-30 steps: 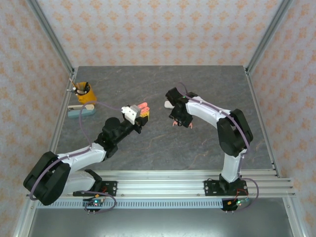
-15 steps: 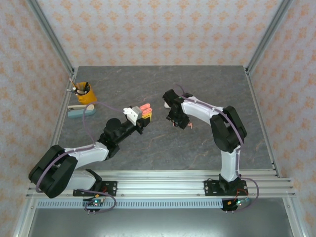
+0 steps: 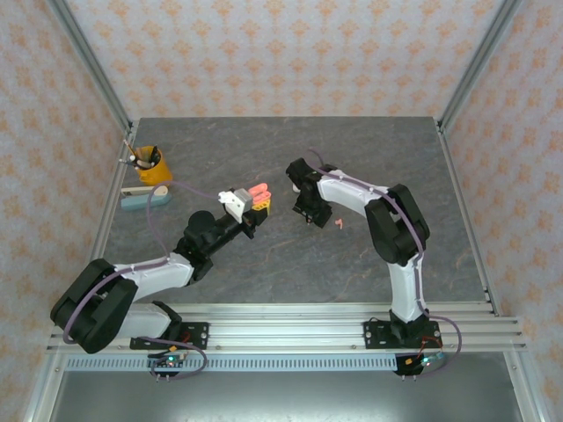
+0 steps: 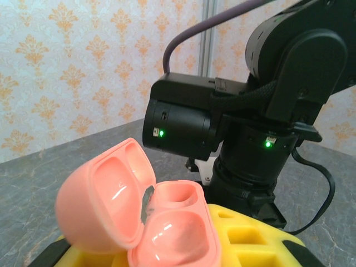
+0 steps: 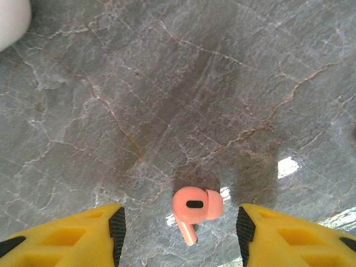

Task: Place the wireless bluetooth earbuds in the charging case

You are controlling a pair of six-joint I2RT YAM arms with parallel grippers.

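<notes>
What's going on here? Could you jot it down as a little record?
left hand: shut on the case
case: pink, lid open, wells look empty
right hand: open, over the earbud, not touching it
earbud: pink, lying on the table
cup: orange, at the table's left edge

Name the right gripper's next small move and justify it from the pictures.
Probably lower and close on the pink earbud. It lies on the table inside the open right gripper, touching neither side, while the pink case is open with wells that look empty. A grasp therefore seems to come before any insertion.
</notes>
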